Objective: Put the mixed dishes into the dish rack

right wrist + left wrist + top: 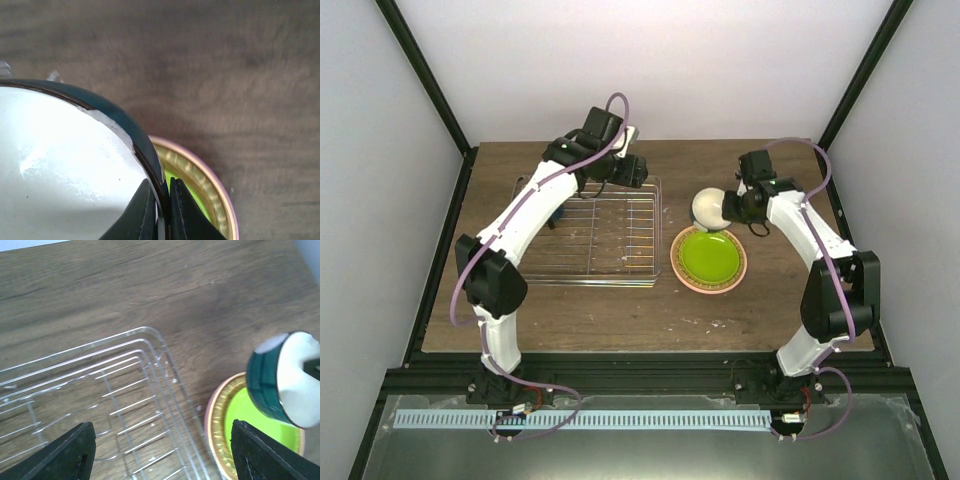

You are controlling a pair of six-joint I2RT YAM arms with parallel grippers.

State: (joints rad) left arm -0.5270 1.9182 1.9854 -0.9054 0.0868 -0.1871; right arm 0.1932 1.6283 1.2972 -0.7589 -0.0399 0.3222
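Right gripper [162, 210] is pinching the bowl [709, 208] by its rim, so carry it high toward 9 o'clock to clear the dish rack [610, 240] edge.

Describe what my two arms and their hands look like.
The left arm and right arm both have white link shells, black joint housings and a lilac cable looping alongside. The left hand and right hand have black, wedge-shaped fingers. No markings are readable.
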